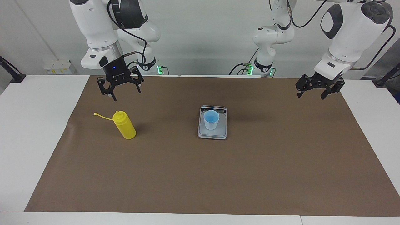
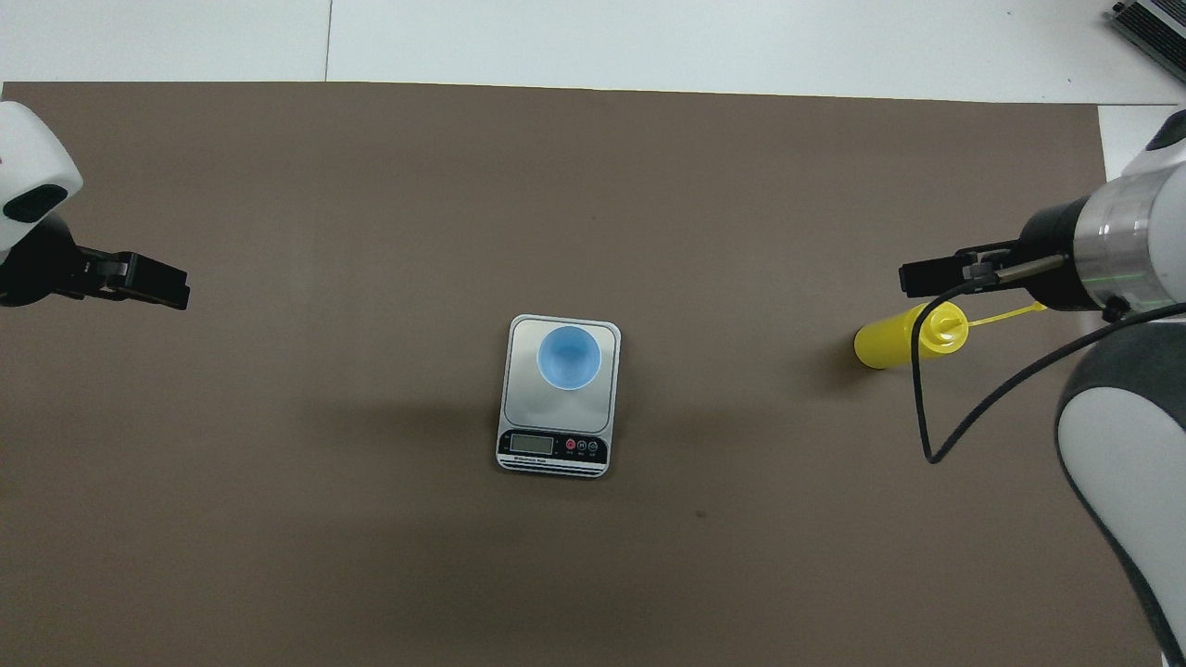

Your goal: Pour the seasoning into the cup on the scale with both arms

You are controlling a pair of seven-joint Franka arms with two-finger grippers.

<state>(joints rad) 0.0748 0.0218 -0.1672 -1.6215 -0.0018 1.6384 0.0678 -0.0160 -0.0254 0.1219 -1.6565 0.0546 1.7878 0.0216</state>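
Bright yellow bottle [image 1: 124, 125], pale blue cup [image 1: 211, 119], silver-grey scale [image 1: 212, 133], plain brown mat [image 1: 200, 175].

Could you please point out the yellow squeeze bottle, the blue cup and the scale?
Yellow squeeze bottle [image 1: 125, 127]: facing view, its body.
Blue cup [image 1: 211, 120]: facing view, its side wall.
Scale [image 2: 553, 446]: overhead view, its display strip.
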